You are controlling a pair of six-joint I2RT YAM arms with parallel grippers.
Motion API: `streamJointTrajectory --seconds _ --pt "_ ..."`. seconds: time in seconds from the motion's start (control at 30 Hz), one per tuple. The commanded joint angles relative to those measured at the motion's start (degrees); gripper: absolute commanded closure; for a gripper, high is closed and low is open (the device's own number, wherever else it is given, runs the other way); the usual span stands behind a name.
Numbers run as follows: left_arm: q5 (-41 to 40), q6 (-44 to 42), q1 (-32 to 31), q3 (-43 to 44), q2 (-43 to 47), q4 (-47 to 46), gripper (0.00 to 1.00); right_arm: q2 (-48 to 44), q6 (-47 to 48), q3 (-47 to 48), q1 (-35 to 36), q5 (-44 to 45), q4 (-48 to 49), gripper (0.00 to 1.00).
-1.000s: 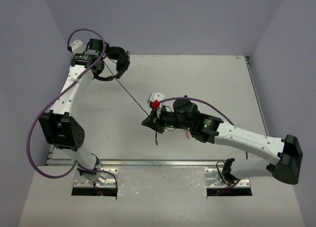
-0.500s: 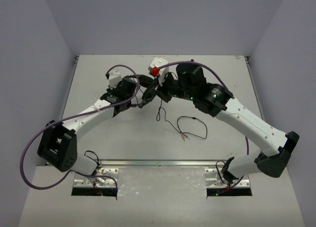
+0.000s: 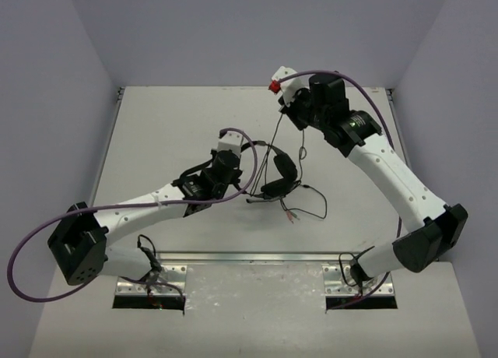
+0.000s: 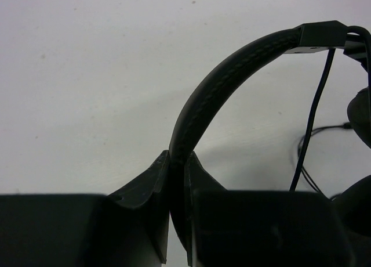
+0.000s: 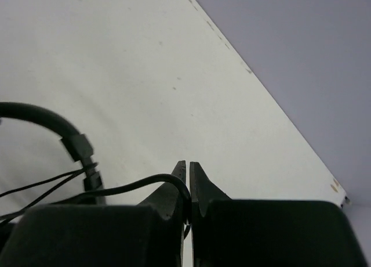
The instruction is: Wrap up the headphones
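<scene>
The headphones are found near the middle of the counter, a little toward the right side, just beside the tip of the left arm. Their headband is clamped between the fingers of the left gripper, which is closed narrowly on it; the band rises from the jaws in a curve toward the upper right of the left wrist view. The two ear cups are seen on the right of this gripper, one behind the other. Whether they rest on the counter cannot be told.

The thin black cable is pinched in the right gripper, whose jaws are almost touching each other. This gripper is held near the far edge of the counter, and the cable is drawn from it down to the headphones. The rest of the cable lies in loose loops on the counter, near the ear cups, with the reddish plug tips at the near side.
</scene>
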State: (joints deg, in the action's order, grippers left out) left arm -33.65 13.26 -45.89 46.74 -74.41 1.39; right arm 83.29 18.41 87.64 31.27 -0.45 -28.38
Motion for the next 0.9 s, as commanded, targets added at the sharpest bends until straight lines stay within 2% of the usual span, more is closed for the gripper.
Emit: streamJointTrajectory --seconds 0.0,0.1,0.2,0.37,0.47,0.5,0.53,0.63,0.7,0.73,0.77,0.83,0.87 --pt "1.83 -4.64 -5.07 6.16 -1.69 4.21 1.00 -2.25 7.16 -1.67 -4.10 3.26 9.82 0.99" --pt "0.34 -3.24 -7.80 9.68 -1.53 10.89 1.00 -2.16 6.20 -2.38 -8.93 0.91 12.03 0.99" --pt "3.67 -2.10 -8.51 11.26 2.67 13.81 1.00 -2.25 3.56 -4.65 -13.15 -2.26 14.14 0.99" --pt "4.47 -2.88 -8.43 16.88 10.15 23.02 1.00 -1.72 -1.17 -8.61 -15.00 -9.29 18.26 0.99" --pt "10.77 -3.93 -8.34 22.41 13.49 26.55 1.00 -0.76 -4.34 -9.85 -15.36 -18.77 21.25 0.99" --pt "15.23 -4.20 -8.34 23.39 14.20 27.08 1.00 -0.06 -5.05 -10.03 -15.36 -21.32 22.05 0.99" --pt "17.11 -4.38 -8.43 24.44 14.73 27.96 1.00 0.12 -5.84 -10.11 -15.36 -26.83 22.66 0.99" --pt "17.04 -2.89 -8.43 28.82 16.31 30.25 1.00 0.39 -12.06 -10.99 -15.36 -35.56 26.09 0.99" --pt "14.85 -1.22 -8.43 31.73 16.84 31.13 1.00 -0.31 -16.63 -14.76 -15.27 -42.68 33.53 0.98" --pt "14.93 0.09 -8.43 35.57 16.58 31.48 1.00 -1.36 -23.79 -17.12 -15.27 -44.88 37.39 0.98" --pt "15.02 1.06 -8.43 38.22 15.10 33.31 0.99 -1.81 -27.52 -21.58 -15.18 -47.25 46.40 0.98" --pt "15.98 3.78 -8.43 46.80 11.25 37.43 1.00 -2.07 -36.81 -26.52 -14.66 -49.11 58.45 0.98" --pt "16.59 4.66 -8.43 49.39 9.83 38.59 1.00 -1.99 -38.87 -27.51 -13.52 -49.30 60.79 0.98"
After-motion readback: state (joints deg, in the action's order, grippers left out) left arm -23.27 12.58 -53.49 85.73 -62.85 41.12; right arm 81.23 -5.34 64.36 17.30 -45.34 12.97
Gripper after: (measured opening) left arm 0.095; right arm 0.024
